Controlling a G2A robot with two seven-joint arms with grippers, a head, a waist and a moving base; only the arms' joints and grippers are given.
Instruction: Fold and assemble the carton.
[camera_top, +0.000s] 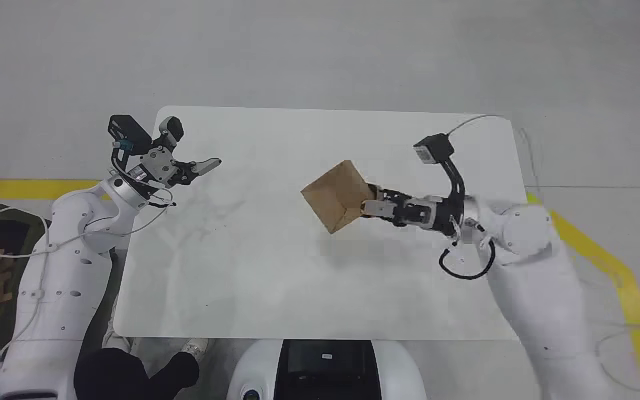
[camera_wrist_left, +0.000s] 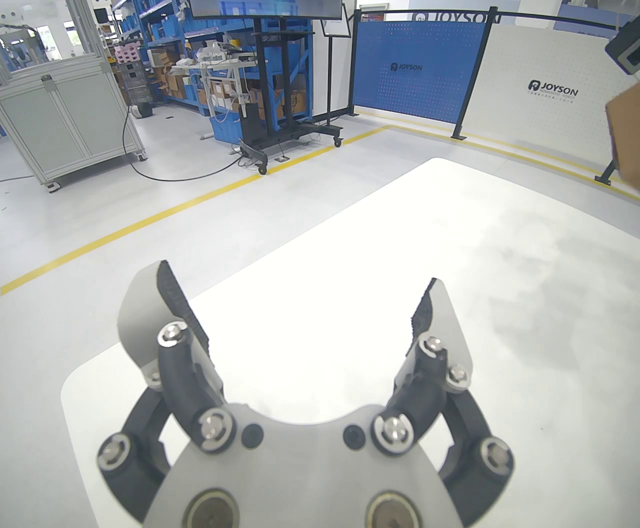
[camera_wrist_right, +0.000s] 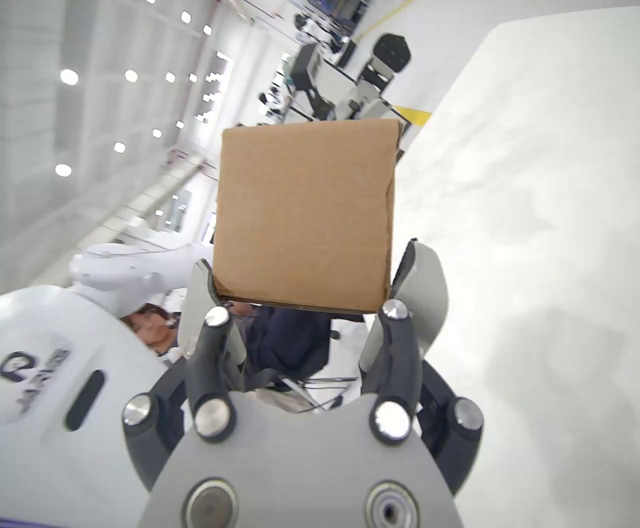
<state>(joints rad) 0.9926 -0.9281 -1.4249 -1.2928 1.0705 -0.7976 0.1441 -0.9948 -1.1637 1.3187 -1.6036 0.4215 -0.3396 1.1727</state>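
I am gripping the carton by one edge in the right pincer, just 3 o'clock of worktop centre. Left pincer is hanging wide open at 9 o'clock. Risk: shallow, unsupported grip; carton could end up pivoting or slipping free.

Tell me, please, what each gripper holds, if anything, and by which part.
The right gripper clamps the carton at one end, across opposite faces. The left gripper is open, holding nothing.

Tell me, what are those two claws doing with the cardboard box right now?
Right gripper shut on carton, held over table. Left gripper open, empty, off to the side. Nothing blocking.
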